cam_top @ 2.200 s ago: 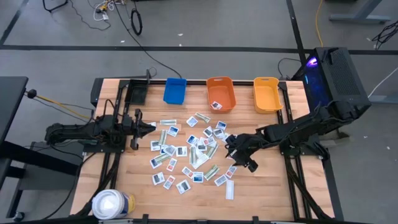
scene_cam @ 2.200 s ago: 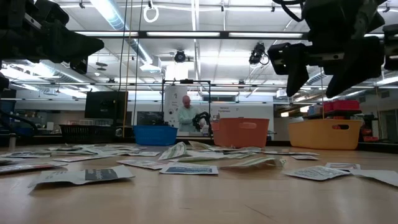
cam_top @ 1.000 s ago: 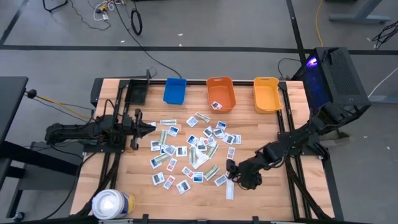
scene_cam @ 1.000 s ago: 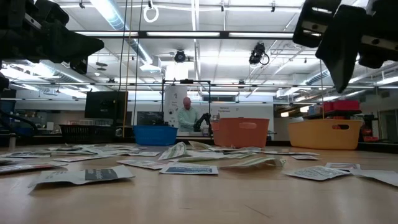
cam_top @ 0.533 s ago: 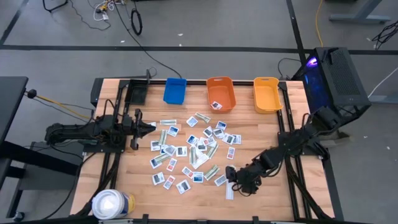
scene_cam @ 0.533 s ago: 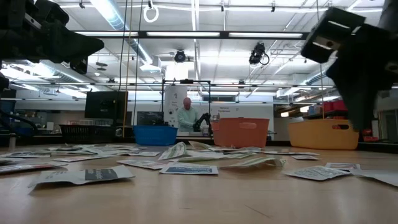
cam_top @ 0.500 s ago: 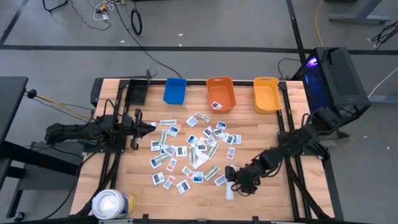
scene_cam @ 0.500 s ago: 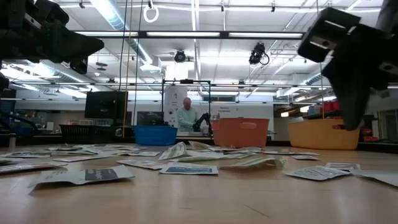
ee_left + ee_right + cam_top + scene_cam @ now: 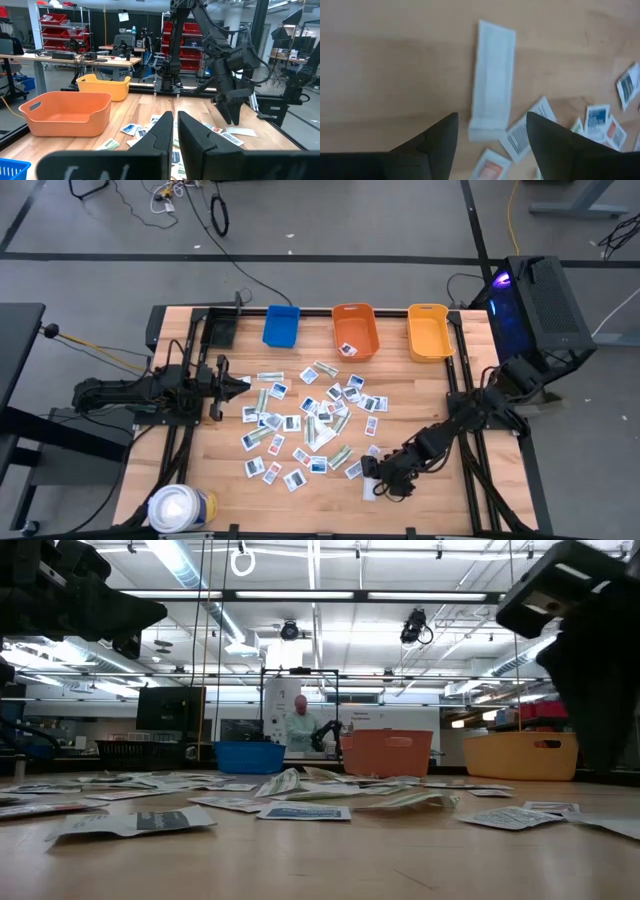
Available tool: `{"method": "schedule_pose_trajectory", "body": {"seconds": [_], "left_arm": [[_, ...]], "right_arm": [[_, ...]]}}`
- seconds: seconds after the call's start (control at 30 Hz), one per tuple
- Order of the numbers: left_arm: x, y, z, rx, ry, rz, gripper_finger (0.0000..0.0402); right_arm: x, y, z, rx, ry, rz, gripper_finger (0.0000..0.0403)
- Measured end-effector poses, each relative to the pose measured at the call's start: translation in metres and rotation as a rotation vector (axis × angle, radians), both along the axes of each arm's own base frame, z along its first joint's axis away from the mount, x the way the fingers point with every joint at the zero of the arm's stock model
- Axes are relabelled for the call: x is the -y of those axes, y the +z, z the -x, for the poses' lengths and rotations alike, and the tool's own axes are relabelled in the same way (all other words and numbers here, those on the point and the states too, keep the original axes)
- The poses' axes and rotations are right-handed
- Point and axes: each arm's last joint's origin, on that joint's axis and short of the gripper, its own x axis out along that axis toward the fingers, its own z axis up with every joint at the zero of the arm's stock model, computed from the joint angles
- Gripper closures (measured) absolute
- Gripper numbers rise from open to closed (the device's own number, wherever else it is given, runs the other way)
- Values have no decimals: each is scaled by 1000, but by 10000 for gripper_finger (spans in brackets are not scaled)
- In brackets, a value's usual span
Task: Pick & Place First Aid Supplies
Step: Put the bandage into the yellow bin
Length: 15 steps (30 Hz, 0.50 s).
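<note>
Hovering with fingers spread, the right gripper [image 9: 490, 142] straddles a long white strip packet [image 9: 492, 85] lying flat on the table [image 9: 420, 500], apart from the heap. Probably light, limp; pinch its near end. Left gripper [image 9: 240, 383] waits closed.

blue bin [image 9: 281, 326], orange bin [image 9: 355, 330], yellow bin [image 9: 429, 332], white-lidded tub [image 9: 181, 508]
</note>
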Motion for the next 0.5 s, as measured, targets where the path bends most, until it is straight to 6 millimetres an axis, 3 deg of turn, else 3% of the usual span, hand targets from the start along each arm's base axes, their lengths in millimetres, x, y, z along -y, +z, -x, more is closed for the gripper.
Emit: {"method": "schedule_pose_trajectory", "body": {"seconds": [0.5], "left_arm": [[0,0,0,0,0,0,369]], "right_arm": [[-2,-8,-2,7,-20,27,170]]}}
